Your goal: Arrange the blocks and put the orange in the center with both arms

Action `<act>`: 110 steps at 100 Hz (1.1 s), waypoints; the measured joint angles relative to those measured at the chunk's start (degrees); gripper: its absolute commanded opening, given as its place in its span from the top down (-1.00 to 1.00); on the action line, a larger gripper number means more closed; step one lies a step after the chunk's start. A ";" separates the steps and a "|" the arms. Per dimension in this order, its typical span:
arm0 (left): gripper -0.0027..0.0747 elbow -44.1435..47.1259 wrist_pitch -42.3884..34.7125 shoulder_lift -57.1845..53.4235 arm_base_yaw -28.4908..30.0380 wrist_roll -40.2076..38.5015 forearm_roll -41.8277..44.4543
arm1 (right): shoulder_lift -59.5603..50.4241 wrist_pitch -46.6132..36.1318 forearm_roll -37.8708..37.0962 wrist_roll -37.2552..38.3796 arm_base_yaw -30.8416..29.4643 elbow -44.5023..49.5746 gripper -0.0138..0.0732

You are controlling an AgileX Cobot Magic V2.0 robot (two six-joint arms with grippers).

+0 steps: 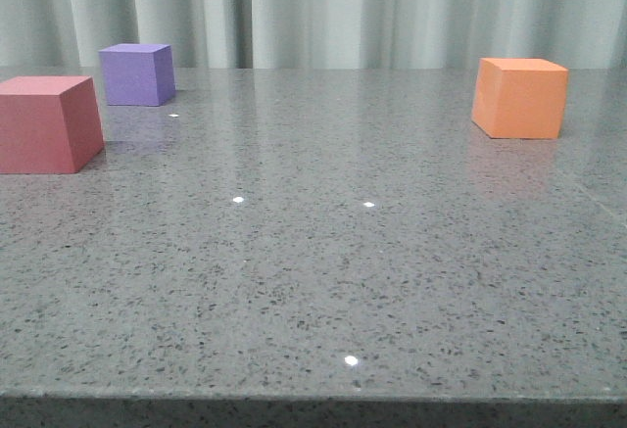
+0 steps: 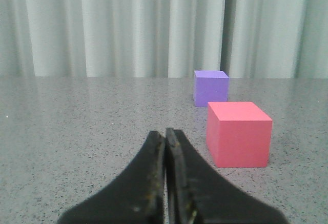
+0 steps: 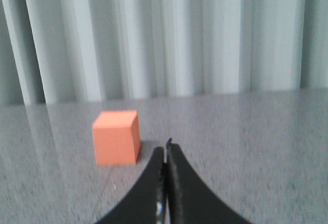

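Three blocks stand on the grey speckled table [image 1: 323, 271]. At the far right sits the orange cube [image 1: 519, 97], also in the right wrist view [image 3: 116, 137]. The pinkish-red cube [image 1: 47, 122] rests at the left edge, and the purple cube [image 1: 137, 73] lies behind it. Neither arm shows in the front view. My left gripper [image 2: 165, 131] is shut and empty, short of the pinkish-red cube [image 2: 239, 133] with the purple cube [image 2: 210, 87] beyond. My right gripper [image 3: 166, 149] is shut and empty, short of the orange cube, which sits ahead and to its left.
A pale pleated curtain [image 1: 323, 7] hangs behind the table's far edge. The table's front edge [image 1: 313, 399] runs along the bottom of the front view. Small bright light spots [image 1: 351, 359] reflect off the surface.
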 measured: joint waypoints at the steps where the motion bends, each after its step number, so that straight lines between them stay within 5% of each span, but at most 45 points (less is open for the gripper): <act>1: 0.98 0.00 0.00 0.00 0.00 0.00 0.00 | 0.00 0.17 0.12 0.00 0.00 -0.33 0.84; 24: 0.98 0.00 0.00 0.00 0.00 0.00 0.00 | 4.93 13.30 0.66 0.00 0.00 -15.60 0.84; 58: 0.98 0.00 0.00 0.00 0.00 0.00 0.00 | 31.24 42.67 1.03 0.00 0.00 -42.52 0.84; 99: 0.98 0.00 0.00 0.00 0.00 0.00 0.00 | 48.58 48.42 1.12 0.00 0.00 -48.69 0.82; 110: 0.98 0.00 0.00 0.00 0.00 0.00 0.00 | 49.81 49.70 1.12 0.00 0.00 -48.69 0.62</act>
